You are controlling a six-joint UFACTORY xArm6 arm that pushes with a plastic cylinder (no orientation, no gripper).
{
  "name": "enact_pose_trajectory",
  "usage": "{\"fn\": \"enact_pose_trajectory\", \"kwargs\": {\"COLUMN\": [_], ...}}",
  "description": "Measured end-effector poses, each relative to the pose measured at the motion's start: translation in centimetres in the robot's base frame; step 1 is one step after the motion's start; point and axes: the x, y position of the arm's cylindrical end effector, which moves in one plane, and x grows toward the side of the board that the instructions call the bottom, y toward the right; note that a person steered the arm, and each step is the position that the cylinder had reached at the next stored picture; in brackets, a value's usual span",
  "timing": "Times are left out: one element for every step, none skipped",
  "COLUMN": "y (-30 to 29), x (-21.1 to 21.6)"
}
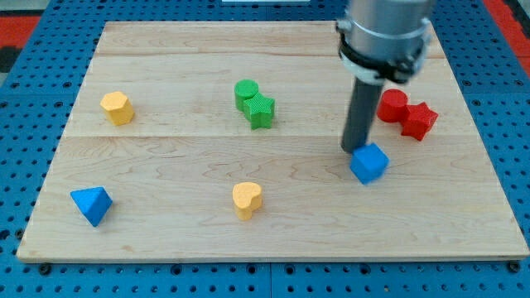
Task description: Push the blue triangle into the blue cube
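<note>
The blue triangle (91,204) lies near the board's bottom left corner. The blue cube (369,163) sits right of centre, far to the triangle's right. My tip (354,149) is at the cube's upper left edge, touching or almost touching it, and far from the triangle. The dark rod rises from there to the grey arm at the view's top.
A yellow hexagon block (117,108) is at upper left. A green cylinder (246,93) and green star (261,110) touch at top centre. A yellow heart (247,199) lies at bottom centre. A red cylinder (392,105) and red star (418,121) touch at right. The wooden board (166,157) lies on a blue pegboard.
</note>
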Motion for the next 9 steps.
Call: {"fn": "enact_pose_trajectory", "kwargs": {"y": [3.4, 0.2, -13.0, -25.0, -35.1, -42.4, -42.5, -42.7, -42.7], "x": [3.4, 3.9, 0.9, 1.5, 4.9, 5.7, 5.6, 6.3, 8.2]}}
